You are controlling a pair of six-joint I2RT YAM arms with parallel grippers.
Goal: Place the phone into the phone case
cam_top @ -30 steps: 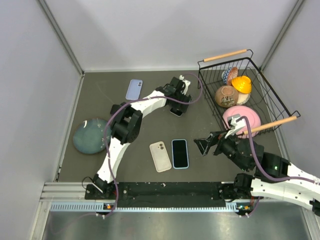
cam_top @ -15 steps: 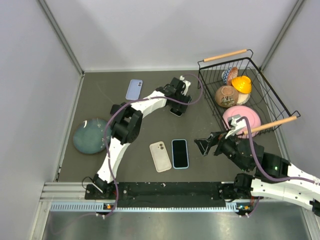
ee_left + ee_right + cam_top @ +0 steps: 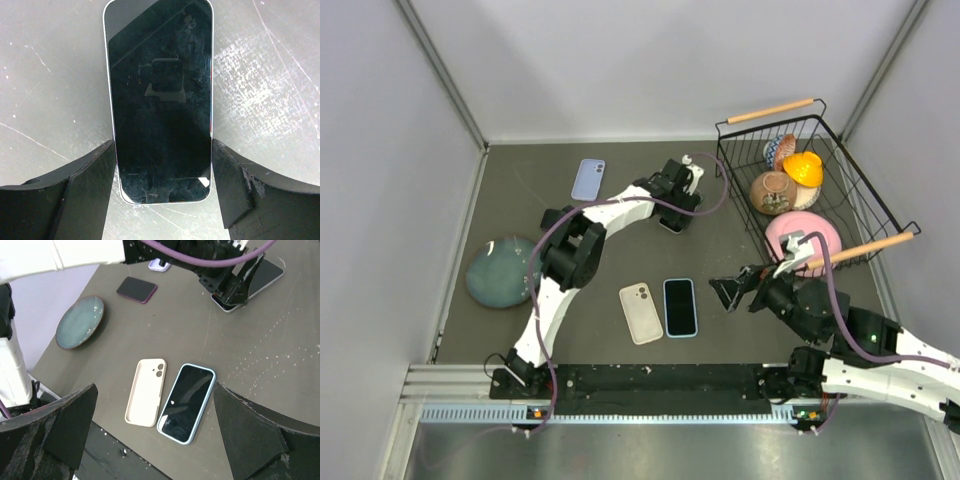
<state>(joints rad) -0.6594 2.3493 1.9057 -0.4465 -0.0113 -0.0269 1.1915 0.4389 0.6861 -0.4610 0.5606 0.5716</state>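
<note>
Phone [image 3: 160, 100]: rigid, thin, slick glass, prob. fragile, flat on table [image 3: 50, 75]; hold by long edges, where left gripper [image 3: 162, 145] fingers [image 3: 90, 180] flank it, clamped or not can't tell.

No text, brand, number or sign is legible anywhere. The phone [image 3: 160, 100] near the counter's far edge shows only a dark, smudged screen; the beige case [image 3: 146, 391] near the front edge is unmarked.
</note>
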